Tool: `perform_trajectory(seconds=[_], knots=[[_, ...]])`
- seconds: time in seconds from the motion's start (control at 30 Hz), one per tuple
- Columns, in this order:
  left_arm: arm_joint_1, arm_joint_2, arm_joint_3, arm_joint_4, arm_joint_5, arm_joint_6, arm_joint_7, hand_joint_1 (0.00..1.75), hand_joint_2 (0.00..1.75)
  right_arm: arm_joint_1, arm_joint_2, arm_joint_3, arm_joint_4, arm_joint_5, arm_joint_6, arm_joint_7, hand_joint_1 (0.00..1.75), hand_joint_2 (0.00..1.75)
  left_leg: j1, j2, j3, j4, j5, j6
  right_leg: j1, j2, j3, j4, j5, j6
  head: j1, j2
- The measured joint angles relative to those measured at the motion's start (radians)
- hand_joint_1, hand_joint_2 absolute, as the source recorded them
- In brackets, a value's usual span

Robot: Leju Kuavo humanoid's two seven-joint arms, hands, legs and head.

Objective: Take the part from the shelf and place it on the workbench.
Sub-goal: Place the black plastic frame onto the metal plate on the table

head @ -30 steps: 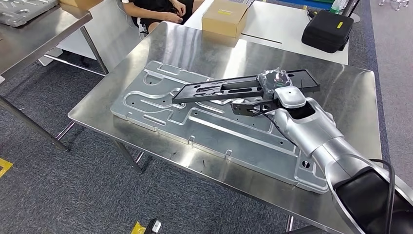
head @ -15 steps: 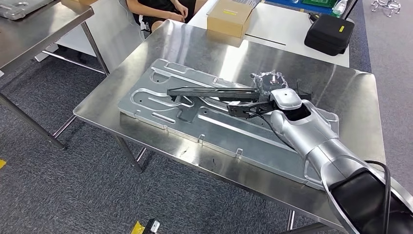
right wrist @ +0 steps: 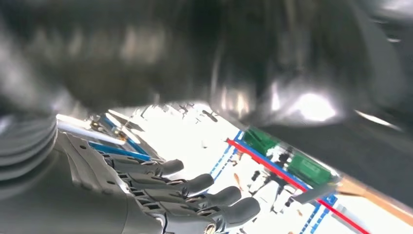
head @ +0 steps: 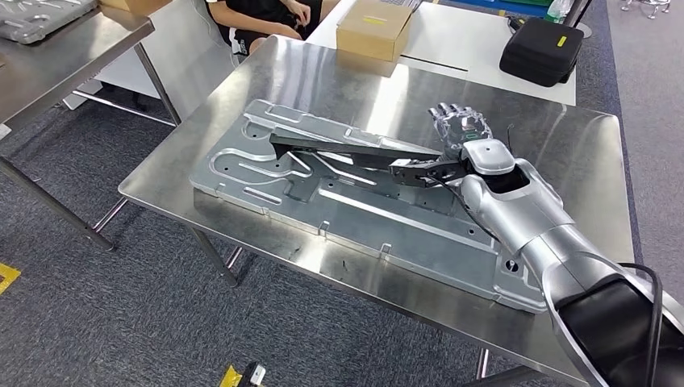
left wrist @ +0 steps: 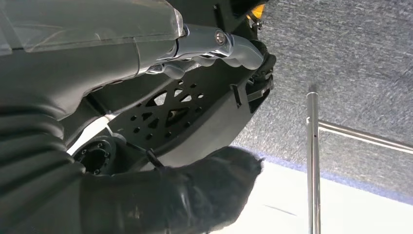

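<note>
- Right hand (head: pixel 461 129) is up over the far-right part of the steel workbench (head: pixel 323 76), fingers (head: pixel 452 114) straight and spread, pointing away from the robot — nothing in them.
- Rt wrist view: same fingers (right wrist: pixel 195 185) extended side by side w/ gaps, no object between them; background blurred w/ bright glare.
- Long black part (head: pixel 355 149) lies slanted across the big machined aluminium plate (head: pixel 266 173) on the workbench — its far-left end sits on the plate near the upper-left grooves, its right end reaches the wrist area of the right arm.
- Can't tell whether the part's right end rests flat on the plate or leans on the dark piece under the wrist; contact there is hidden.
- Left hand (left wrist: pixel 160 195) seen in lt wrist view, close-up: dark thumb curved near the robot's own body, over grey carpet (left wrist: pixel 341 58). Whether the fingers are apart or closed — can't tell.
- Beyond the workbench: cardboard box (head: pixel 373 28) on a white table (head: pixel 476 48), black case (head: pixel 542 50) on the same table to the right.
- Seated person (head: pixel 262 14) at the far edge, hands together in lap.
- Second steel table (head: pixel 56 56) at upper left carrying another grey plate (head: pixel 36 18).
</note>
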Motion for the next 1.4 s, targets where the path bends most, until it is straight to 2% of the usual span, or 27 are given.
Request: perform_trajectory(seconds=[0.03,0.07,0.1,0.13,0.2,0.27,0.4,0.47,0.53,0.57,0.6,0.63,0.7,0.77,0.83,0.9,0.93,0.97,1.03,1.07,1.1,1.13,1.17,1.23,1.27,1.3,1.4], knots=[[0.001,0.0,0.0,0.0,0.0,0.0,-0.001,0.0,0.0,0.0,0.0,-0.001,0.0,0.001,0.0,0.0,0.0,0.0,0.002,0.0,-0.028,0.063,-0.027,-0.004,0.0,0.0,-0.001,0.0,0.0,0.0,0.0,0.0],[0.002,0.0,0.0,0.0,0.0,0.0,-0.001,0.0,0.0,0.001,-0.001,-0.002,0.0,0.002,0.001,-0.001,0.0,0.0,0.005,0.0,-0.047,0.107,-0.039,-0.007,-0.001,0.0,-0.002,0.001,0.0,0.0,0.0,0.0],[0.002,0.0,0.0,0.0,0.0,0.0,-0.002,0.0,0.0,0.002,-0.001,-0.002,0.0,0.003,0.002,-0.001,0.0,0.0,0.008,0.0,-0.049,0.116,-0.034,-0.011,-0.002,0.001,-0.003,0.002,0.0,0.0,0.0,0.0],[0.002,0.0,0.0,0.0,0.0,-0.001,-0.002,0.0,0.0,0.002,-0.001,-0.002,0.0,0.004,0.003,-0.002,0.0,0.0,0.011,0.0,-0.032,0.086,-0.01,-0.014,-0.003,0.003,-0.003,0.005,0.0,0.002,0.0,0.0],[0.002,0.001,0.0,0.0,0.0,-0.001,-0.002,0.0,0.0,0.0,-0.002,-0.003,0.0,0.006,0.004,-0.002,0.0,0.0,0.016,0.0,0.037,-0.043,0.049,-0.019,-0.006,0.005,-0.006,0.016,-0.005,0.01,0.0,0.0],[0.002,0.001,0.0,0.0,0.0,-0.002,-0.002,0.0,0.0,-0.002,-0.004,-0.005,0.0,0.008,0.004,-0.002,0.0,0.0,0.016,-0.003,0.08,-0.13,0.073,-0.013,-0.004,0.008,-0.013,0.029,-0.009,0.023,0.001,0.0],[0.002,0.001,0.0,0.0,0.0,-0.003,-0.002,0.0,0.0,-0.003,-0.007,-0.011,0.0,0.01,0.004,-0.002,0.0,0.0,0.01,-0.003,0.081,-0.147,0.08,0.017,-0.008,0.009,-0.023,0.038,-0.013,0.045,0.002,0.0],[0.0,0.001,0.0,0.0,0.0,-0.003,-0.002,0.0,0.0,-0.003,-0.009,-0.015,0.0,0.01,0.005,-0.003,0.0,0.0,0.012,-0.001,0.081,-0.153,0.087,0.03,-0.01,0.007,-0.049,0.102,-0.057,0.053,0.002,0.0],[0.001,0.001,0.0,0.0,0.0,-0.003,-0.002,0.0,0.0,-0.003,-0.011,-0.016,0.0,0.01,0.005,-0.002,0.0,0.0,0.009,-0.001,0.079,-0.153,0.089,0.035,-0.009,0.005,-0.106,0.232,-0.123,0.058,0.002,0.0],[0.002,0.001,0.0,0.0,0.0,-0.003,-0.002,0.0,0.0,-0.001,-0.012,-0.017,0.0,0.01,0.006,-0.002,0.0,0.0,0.007,-0.001,0.077,-0.153,0.091,0.036,-0.009,0.005,-0.133,0.289,-0.144,0.058,0.002,0.0],[0.003,0.001,0.0,0.0,0.0,-0.003,-0.002,0.0,0.0,0.0,-0.013,-0.017,0.0,0.011,0.007,-0.002,0.0,0.0,0.004,-0.001,0.075,-0.153,0.094,0.038,-0.008,0.005,-0.144,0.314,-0.147,0.056,0.002,0.0],[0.003,0.001,0.0,0.0,0.0,-0.003,-0.002,0.0,0.0,0.001,-0.013,-0.017,0.0,0.013,0.008,-0.002,0.0,0.0,0.001,-0.001,0.074,-0.152,0.096,0.039,-0.007,0.005,-0.134,0.297,-0.131,0.051,0.002,0.0],[0.003,0.001,0.0,0.0,0.0,-0.004,-0.002,0.0,0.0,-0.003,-0.013,-0.017,0.0,0.018,0.011,-0.001,0.0,0.0,-0.003,-0.001,0.073,-0.152,0.099,0.039,0.002,0.006,-0.062,0.166,-0.069,0.032,0.002,0.0],[0.002,-0.001,0.0,0.0,0.0,-0.005,-0.003,0.0,0.0,-0.014,-0.013,-0.017,0.0,0.023,0.016,-0.001,0.0,0.0,-0.005,-0.002,0.069,-0.153,0.104,0.035,0.012,0.003,-0.002,0.053,-0.029,0.015,0.002,0.0],[0.002,-0.004,0.0,0.0,0.001,-0.006,-0.003,0.0,0.0,-0.029,-0.013,-0.017,0.0,0.028,0.024,-0.001,0.0,0.0,-0.004,-0.001,0.064,-0.155,0.112,0.025,0.019,0.001,0.006,0.027,-0.017,0.007,0.002,0.0],[0.003,-0.006,0.0,0.0,0.001,-0.007,-0.003,0.0,0.0,-0.039,-0.014,-0.017,0.0,0.033,0.029,-0.001,0.0,0.0,-0.004,-0.001,0.061,-0.156,0.113,0.014,0.017,-0.001,0.006,0.009,-0.001,0.001,0.002,0.0],[0.003,-0.005,0.0,0.0,0.001,-0.008,-0.002,0.0,0.0,-0.041,-0.014,-0.017,0.0,0.035,0.031,-0.002,0.0,0.0,-0.005,-0.001,0.056,-0.144,0.099,0.009,0.013,-0.003,0.007,-0.004,0.01,-0.001,0.001,0.0],[0.002,-0.005,0.0,0.0,0.001,-0.008,-0.002,0.0,0.0,-0.045,-0.013,-0.017,0.0,0.037,0.035,-0.003,0.0,0.0,-0.005,-0.002,0.042,-0.112,0.068,0.004,0.008,-0.005,0.004,-0.016,0.023,-0.003,0.001,0.0],[0.002,-0.004,0.001,0.0,0.002,-0.009,-0.002,0.0,0.0,-0.054,-0.014,-0.017,0.0,0.04,0.041,-0.004,0.0,0.0,-0.001,-0.002,0.005,-0.003,-0.016,-0.005,0.003,-0.006,-0.012,-0.024,0.042,-0.003,0.0,0.0],[0.002,-0.003,0.001,0.0,0.002,-0.009,-0.002,0.0,0.0,-0.058,-0.016,-0.017,0.0,0.042,0.044,-0.005,0.0,0.0,0.003,-0.002,-0.009,0.049,-0.048,-0.009,0.002,-0.007,-0.024,-0.023,0.049,-0.002,-0.001,0.0],[0.003,-0.003,0.001,0.0,0.002,-0.009,-0.002,0.0,0.0,-0.061,-0.017,-0.018,0.0,0.043,0.045,-0.007,0.0,0.0,0.006,-0.002,-0.011,0.077,-0.062,-0.012,0.001,-0.007,-0.037,-0.02,0.056,0.001,-0.001,0.0],[0.004,-0.003,0.001,0.0,0.002,-0.012,-0.001,0.0,0.0,-0.062,-0.019,-0.018,0.0,0.044,0.047,-0.009,0.0,0.0,0.009,-0.001,0.005,0.071,-0.059,-0.015,-0.002,-0.006,-0.05,-0.016,0.064,0.004,0.0,0.0],[0.004,-0.002,0.001,0.0,0.001,-0.017,-0.001,0.0,0.0,-0.064,-0.021,-0.018,0.0,0.045,0.049,-0.011,0.0,0.0,0.011,-0.001,0.039,0.03,-0.042,-0.018,-0.004,-0.005,-0.065,-0.01,0.071,0.008,0.0,0.0],[0.002,0.0,0.004,0.0,-0.001,-0.029,-0.002,0.0,0.0,-0.071,-0.027,-0.018,-0.001,0.047,0.052,-0.014,0.0,0.0,0.014,-0.003,0.118,-0.091,-0.01,-0.02,-0.007,-0.002,-0.093,0.007,0.084,0.022,-0.001,0.0],[0.001,0.0,0.006,0.0,-0.003,-0.032,-0.002,0.0,0.0,-0.077,-0.033,-0.019,-0.002,0.048,0.053,-0.014,0.0,0.0,0.013,-0.005,0.139,-0.128,0.0,-0.015,-0.007,-0.002,-0.102,0.015,0.09,0.029,0.0,0.0],[0.001,0.0,0.007,0.0,-0.005,-0.031,-0.003,0.0,0.0,-0.083,-0.038,-0.019,-0.002,0.048,0.054,-0.014,0.0,0.0,0.011,-0.007,0.145,-0.145,0.005,-0.007,-0.007,-0.002,-0.108,0.02,0.096,0.036,0.001,0.0],[0.003,0.002,0.007,0.0,-0.008,-0.027,-0.003,0.0,0.0,-0.095,-0.048,-0.021,-0.004,0.049,0.058,-0.015,0.0,0.0,0.004,-0.005,0.129,-0.142,0.03,0.022,-0.012,0.002,-0.113,0.016,0.114,0.053,0.002,0.0]])
